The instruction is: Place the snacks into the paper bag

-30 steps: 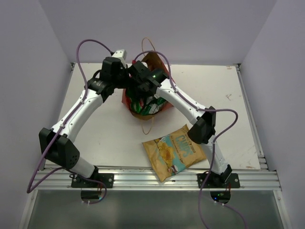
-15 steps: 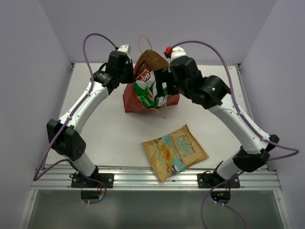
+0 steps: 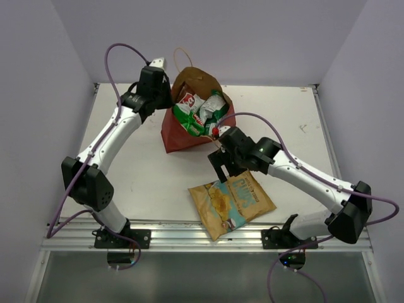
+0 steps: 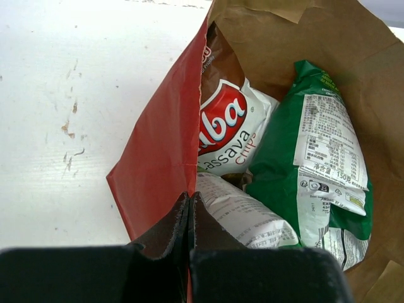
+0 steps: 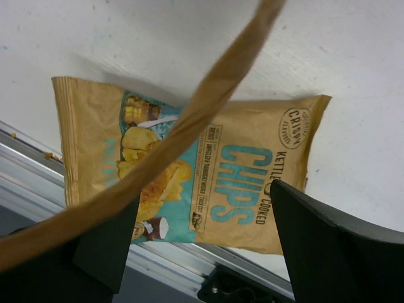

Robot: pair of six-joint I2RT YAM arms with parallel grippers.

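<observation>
A reddish-brown paper bag (image 3: pixel 178 136) sits open on a white table (image 3: pixel 139 170), holding three snacks (cassava packet (image 4: pixel 224 132), green packet (image 4: pixel 319 158), pale packet (image 4: pixel 243 218)). The left fingers (image 4: pixel 161 237) are clamped on its red wall. The right fingers (image 5: pixel 315 246) hover spread apart over a tan chips packet (image 3: pixel 231 201), which lies flat on the table near the bag.

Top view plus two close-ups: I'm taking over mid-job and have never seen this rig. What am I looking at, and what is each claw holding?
Two robot arms stand at the near edge of the table. The wide picture looks down from above and behind them; each close-up is a wrist camera. The left gripper is shut on the rim of the paper bag; three snack packets sit inside. The right gripper hangs open, empty, above the tan-yellow chip packet lying on the table. A bag handle crosses that close-up.
</observation>
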